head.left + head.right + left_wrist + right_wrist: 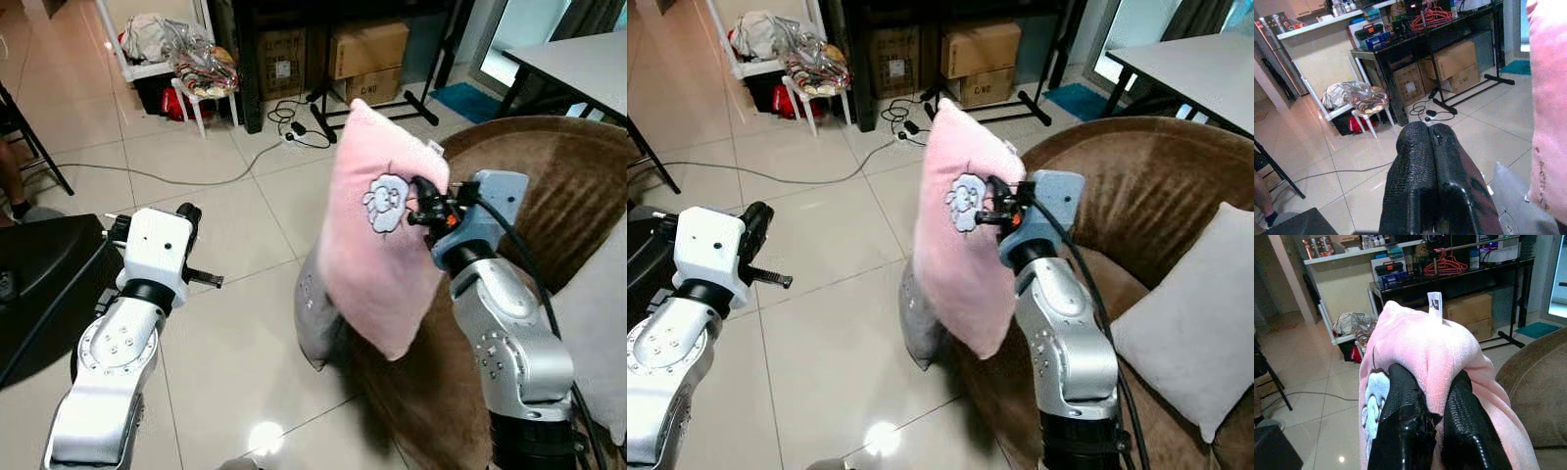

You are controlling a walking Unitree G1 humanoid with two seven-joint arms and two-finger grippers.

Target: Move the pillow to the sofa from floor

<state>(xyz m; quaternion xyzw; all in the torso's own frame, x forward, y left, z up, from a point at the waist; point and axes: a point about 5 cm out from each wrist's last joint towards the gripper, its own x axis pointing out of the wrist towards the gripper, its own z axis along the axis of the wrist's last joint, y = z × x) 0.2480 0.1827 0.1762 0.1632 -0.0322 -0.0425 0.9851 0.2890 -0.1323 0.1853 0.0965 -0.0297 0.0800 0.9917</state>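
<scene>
In the head views, the right pincer (pixel 991 211) is pinching the upper edge of the pink pillow (pixel 958 245), which is hanging upright in the air, off the pale tiled floor (pixel 225 323). The pillow is showing a small cartoon patch (pixel 385 204) and is hovering at the front edge of the brown sofa (pixel 1136 186). A grey cushion (pixel 916 323) is leaning on the floor against the sofa's front, just below the pillow, and a light grey cushion (pixel 1195 313) is resting on the sofa seat. The left pincer (pixel 188 217) is hanging apart from the pillow over the tiles. Farther back, cardboard boxes (pixel 978 61) are sitting under a dark counter, a white stool (pixel 201 98) piled with bags is standing near a cable (pixel 176 179) trailing across the floor, and a grey counter (pixel 1195 69) is standing by the window.

In the left wrist view, the left pincer (pixel 1432 183) is holding its fingers pressed together, grasping nothing, with the pillow's pink edge (pixel 1550 112) beside it.

In the right wrist view, the right pincer's fingers (pixel 1405 411) are clamping a fold of the pillow (pixel 1425 342), whose white tag (pixel 1434 306) is sticking upward, with the sofa's brown arm (pixel 1535 391) just beside it.
</scene>
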